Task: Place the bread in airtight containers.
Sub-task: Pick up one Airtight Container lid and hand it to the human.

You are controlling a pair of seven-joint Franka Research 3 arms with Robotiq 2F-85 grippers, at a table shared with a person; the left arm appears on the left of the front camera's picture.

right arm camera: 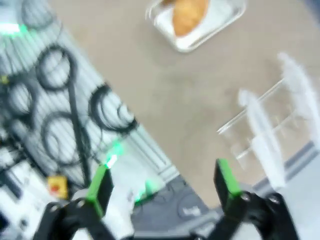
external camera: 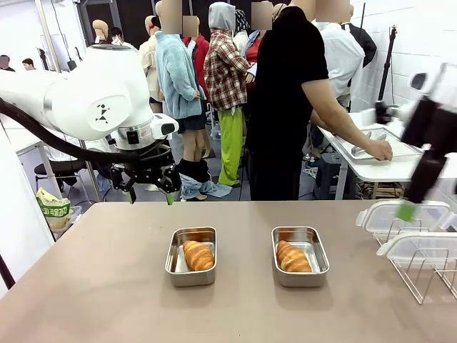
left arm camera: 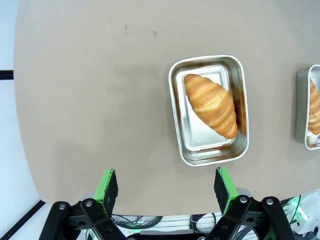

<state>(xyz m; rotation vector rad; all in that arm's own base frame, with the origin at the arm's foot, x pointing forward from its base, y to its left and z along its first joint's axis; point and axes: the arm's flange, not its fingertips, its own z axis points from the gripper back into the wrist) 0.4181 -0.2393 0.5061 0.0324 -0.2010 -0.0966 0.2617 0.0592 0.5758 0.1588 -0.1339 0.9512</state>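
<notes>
Two steel tins stand open, side by side on the brown table, each with one croissant inside. The left tin [external camera: 180, 276] holds a croissant [external camera: 198, 255] lying at a slant, and the right tin [external camera: 300, 279] holds the other croissant [external camera: 293, 257]. My left gripper [external camera: 151, 194] hangs open above the table's far left, well behind the left tin [left arm camera: 205, 142] and its croissant [left arm camera: 212, 105]; it [left arm camera: 167, 187] grips nothing. My right gripper [external camera: 408, 210] is blurred, high at the right over the lids. It [right arm camera: 162, 182] is open, with the right tin [right arm camera: 220, 20] far off.
Two translucent white-rimmed lids [external camera: 400, 218] lean in a wire rack [external camera: 421, 275] at the table's right edge. A printed bag [external camera: 53, 211] sits off the far left corner. A person in black [external camera: 285, 107] stands beyond the table, hands on another table.
</notes>
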